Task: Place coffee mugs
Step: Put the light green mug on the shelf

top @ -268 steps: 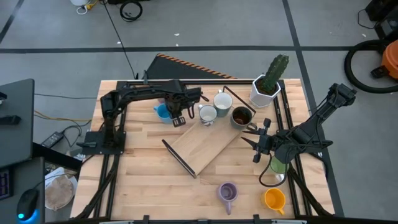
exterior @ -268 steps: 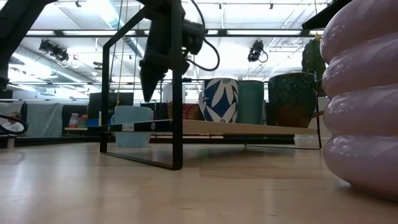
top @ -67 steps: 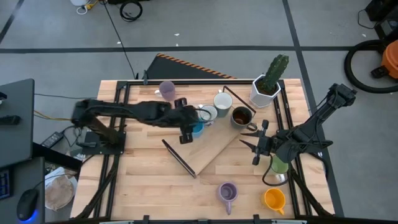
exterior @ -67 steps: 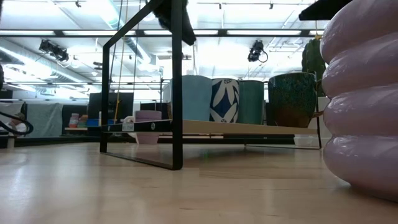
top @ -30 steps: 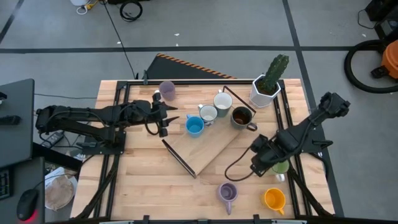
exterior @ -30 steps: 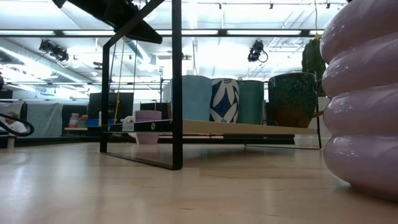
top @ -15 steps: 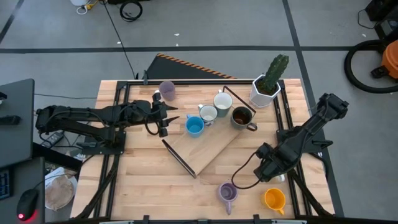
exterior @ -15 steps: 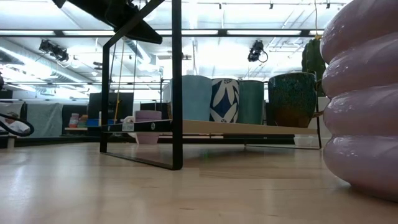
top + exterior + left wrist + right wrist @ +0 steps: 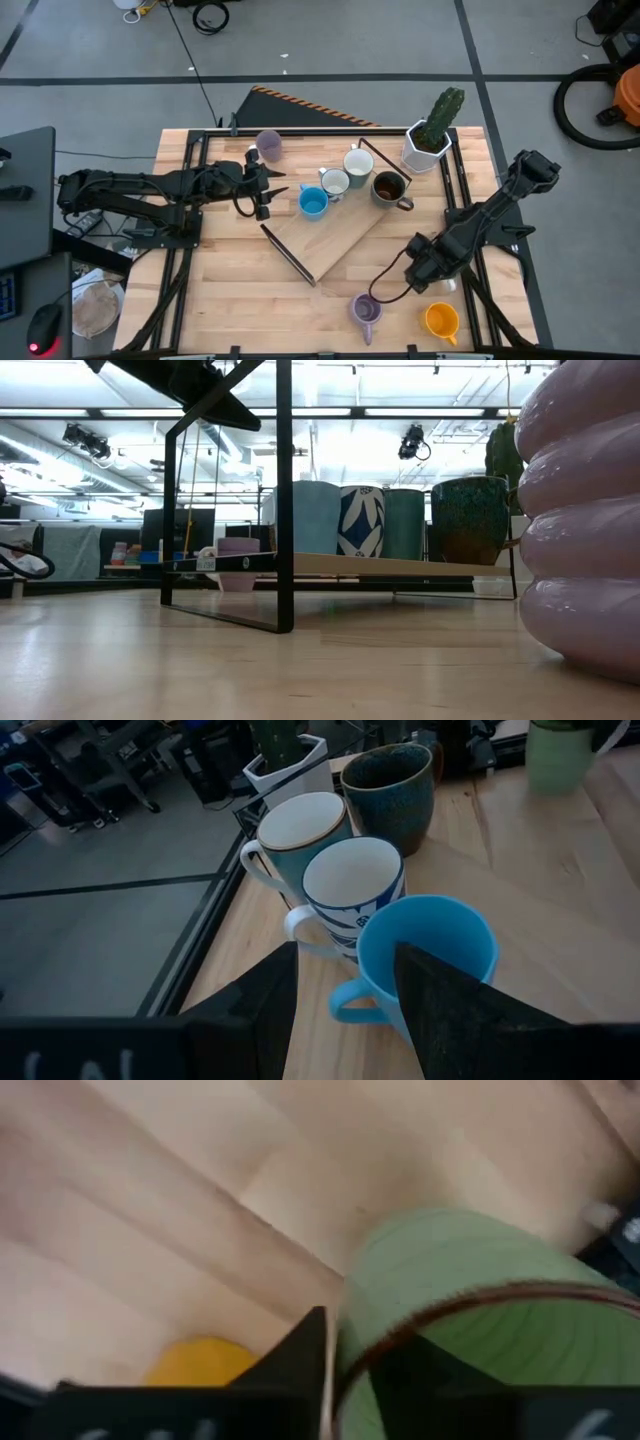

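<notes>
Mugs are lined up on the raised wooden board: the blue mug, a white mug, a second white one and the brown mug, presumably to leave room for more. The green mug is gripped at its rim by the right gripper, near the right edge. The left gripper, fingers parted and empty, is kept left of the board.

Blue mug, two white mugs, brown mug, upright on board
</notes>
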